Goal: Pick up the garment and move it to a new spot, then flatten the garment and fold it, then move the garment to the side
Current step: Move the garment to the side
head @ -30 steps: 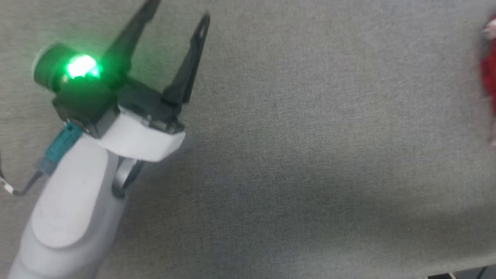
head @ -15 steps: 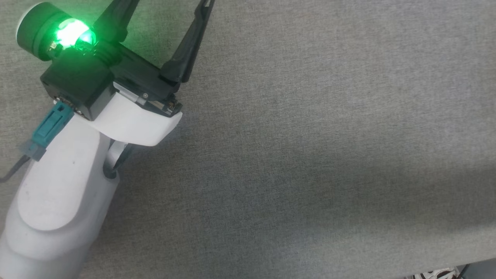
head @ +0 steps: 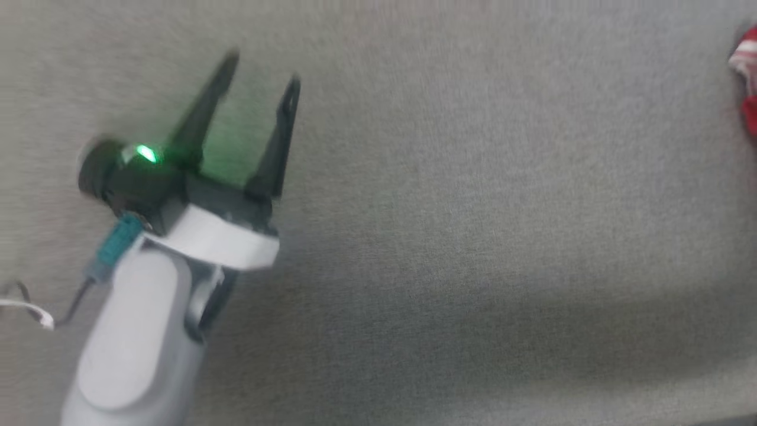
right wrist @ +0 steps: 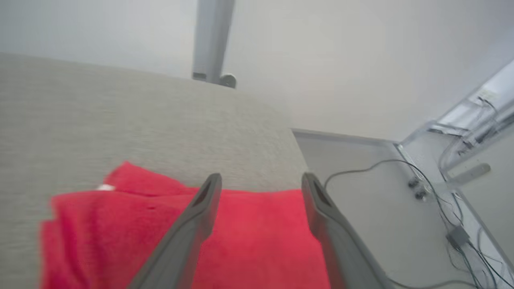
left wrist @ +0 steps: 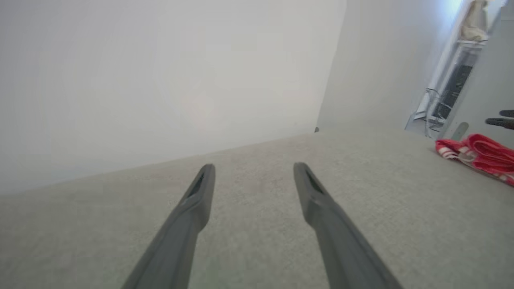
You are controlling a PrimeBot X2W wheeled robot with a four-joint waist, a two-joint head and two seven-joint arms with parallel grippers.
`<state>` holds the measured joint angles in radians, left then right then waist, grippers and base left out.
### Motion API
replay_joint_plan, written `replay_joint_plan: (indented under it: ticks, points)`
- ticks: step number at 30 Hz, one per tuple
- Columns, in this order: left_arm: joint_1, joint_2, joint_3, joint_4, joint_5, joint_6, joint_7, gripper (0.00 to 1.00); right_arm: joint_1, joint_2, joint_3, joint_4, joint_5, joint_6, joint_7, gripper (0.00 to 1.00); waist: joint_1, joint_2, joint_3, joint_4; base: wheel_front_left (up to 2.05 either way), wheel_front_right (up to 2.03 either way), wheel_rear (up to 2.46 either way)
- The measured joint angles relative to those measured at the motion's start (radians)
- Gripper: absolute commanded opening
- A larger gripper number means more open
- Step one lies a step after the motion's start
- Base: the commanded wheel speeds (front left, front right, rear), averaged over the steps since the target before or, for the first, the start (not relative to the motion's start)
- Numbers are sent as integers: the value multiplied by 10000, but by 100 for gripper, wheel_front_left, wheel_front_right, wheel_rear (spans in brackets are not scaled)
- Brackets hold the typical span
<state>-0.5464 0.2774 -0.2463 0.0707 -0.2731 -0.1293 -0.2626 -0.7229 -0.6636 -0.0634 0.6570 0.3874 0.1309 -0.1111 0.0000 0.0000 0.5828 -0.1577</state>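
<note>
Support is a grey fabric-covered surface [head: 473, 236], plain weave and lying flat. The red garment [left wrist: 480, 154] lies directly on it at the robot's right side, folded into a low bundle with red-and-white striped trim showing at one end. In the right wrist view the garment [right wrist: 100, 224] reaches the surface's edge.

free: grey surface [head: 473, 236] centre | obstacle: garment [head: 750, 112] at right edge

A smooth pale grey forearm [head: 136, 343] ends in a white collar ring [head: 219, 242]. The black left gripper [head: 262, 71] carries a green light [head: 146, 154], a teal plug [head: 112, 251] with thin cable, and two long dark fingers [head: 204, 112].
</note>
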Motion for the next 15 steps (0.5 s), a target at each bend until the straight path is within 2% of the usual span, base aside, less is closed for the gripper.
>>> replay_joint_plan:
  ticks: [6,12,15]
  points:
    - [1630,-663,690,610,-90,0,0,100,1026,761,859,-692,107,0,-861,100,0,0,-1272,516,0,0,0]
    - [2662,-1072,1164,1055,-245,0,2,100,2206,1645,844,-1101,117,-2,-1323,100,0,1,-2410,1288,0,0,0]
    - [3289,-1156,1467,1239,-322,0,0,100,2912,2376,725,-1436,109,-2,-1457,100,0,0,-3122,1770,0,0,0]
